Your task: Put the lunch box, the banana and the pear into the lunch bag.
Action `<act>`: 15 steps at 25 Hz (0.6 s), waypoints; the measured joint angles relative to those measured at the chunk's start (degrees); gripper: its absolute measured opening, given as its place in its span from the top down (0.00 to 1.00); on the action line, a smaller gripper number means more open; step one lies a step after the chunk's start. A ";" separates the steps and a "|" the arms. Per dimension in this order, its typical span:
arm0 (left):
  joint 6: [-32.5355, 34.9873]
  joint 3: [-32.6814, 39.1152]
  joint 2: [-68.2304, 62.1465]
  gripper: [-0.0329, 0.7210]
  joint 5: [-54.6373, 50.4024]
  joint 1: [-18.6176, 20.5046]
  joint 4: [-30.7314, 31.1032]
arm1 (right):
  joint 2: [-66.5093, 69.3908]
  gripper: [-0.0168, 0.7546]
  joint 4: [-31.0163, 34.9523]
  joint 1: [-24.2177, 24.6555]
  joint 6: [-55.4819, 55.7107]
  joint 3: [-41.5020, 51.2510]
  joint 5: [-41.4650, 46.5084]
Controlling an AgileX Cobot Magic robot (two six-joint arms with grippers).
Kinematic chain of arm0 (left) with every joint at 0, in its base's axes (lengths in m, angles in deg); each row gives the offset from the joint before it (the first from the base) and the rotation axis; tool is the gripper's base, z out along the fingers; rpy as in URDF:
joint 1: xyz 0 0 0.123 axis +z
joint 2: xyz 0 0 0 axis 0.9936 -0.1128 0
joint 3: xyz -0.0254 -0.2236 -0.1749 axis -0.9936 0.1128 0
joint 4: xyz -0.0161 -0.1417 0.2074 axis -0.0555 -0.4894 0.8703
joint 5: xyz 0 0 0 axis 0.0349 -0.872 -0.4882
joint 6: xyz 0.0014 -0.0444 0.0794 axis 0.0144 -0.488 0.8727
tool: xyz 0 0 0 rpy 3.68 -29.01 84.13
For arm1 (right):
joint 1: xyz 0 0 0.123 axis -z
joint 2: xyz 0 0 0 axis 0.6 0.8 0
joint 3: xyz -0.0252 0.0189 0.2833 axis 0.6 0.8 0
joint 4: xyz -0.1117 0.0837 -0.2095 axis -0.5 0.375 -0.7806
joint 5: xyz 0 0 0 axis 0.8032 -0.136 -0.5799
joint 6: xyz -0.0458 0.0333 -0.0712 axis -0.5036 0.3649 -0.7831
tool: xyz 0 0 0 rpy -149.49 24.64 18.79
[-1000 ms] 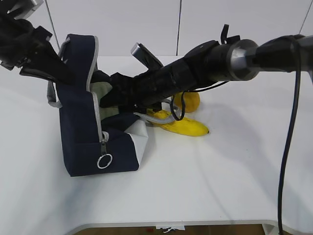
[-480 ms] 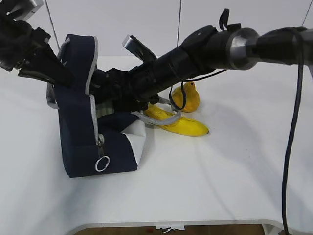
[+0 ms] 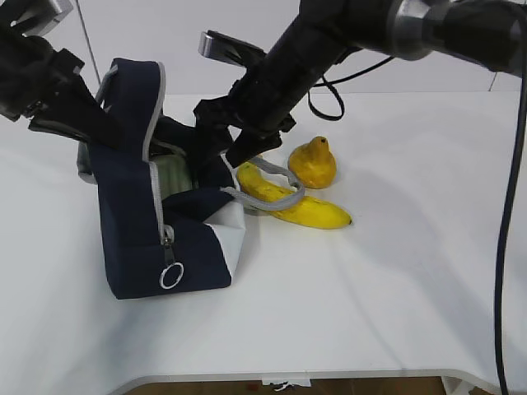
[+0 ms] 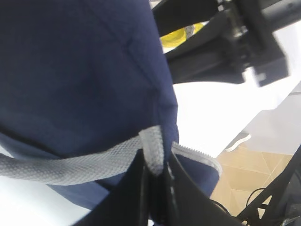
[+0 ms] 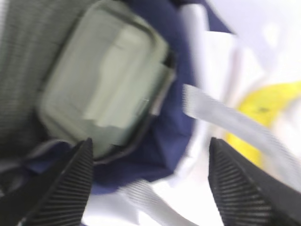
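The navy lunch bag stands upright, mouth open upward. My left gripper is shut on the bag's grey strap at the rim and holds the top flap up. The lunch box with its sage-green lid lies inside the bag; it also shows in the right wrist view. My right gripper is open and empty just above the bag mouth, and its fingers stand wide apart. The banana lies on the table right of the bag. The pear stands behind it.
A loose grey strap handle of the bag loops over the banana's left end. The white table stretches bare to the right and front. My right arm slants across above the pear.
My right arm has pulled up and back out of the bag mouth, leaving the lunch box inside. The bag and left gripper have stayed put.
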 joint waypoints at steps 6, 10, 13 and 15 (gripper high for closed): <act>0.00 -0.09 0.00 0.95 0.00 0.00 0.33 | 0.00 0.22 -6.55 0.00 1.73 -6.97 4.38; 0.00 -0.09 0.00 0.95 0.00 0.00 0.46 | -0.11 0.22 -12.06 0.00 3.28 -7.83 4.60; 0.00 -0.09 0.00 0.95 0.00 0.00 2.03 | -1.27 0.22 -17.29 0.00 4.96 -7.54 4.73; 0.00 -0.09 0.00 0.95 0.00 0.00 3.34 | -3.14 0.23 -18.64 0.00 5.59 -5.94 4.73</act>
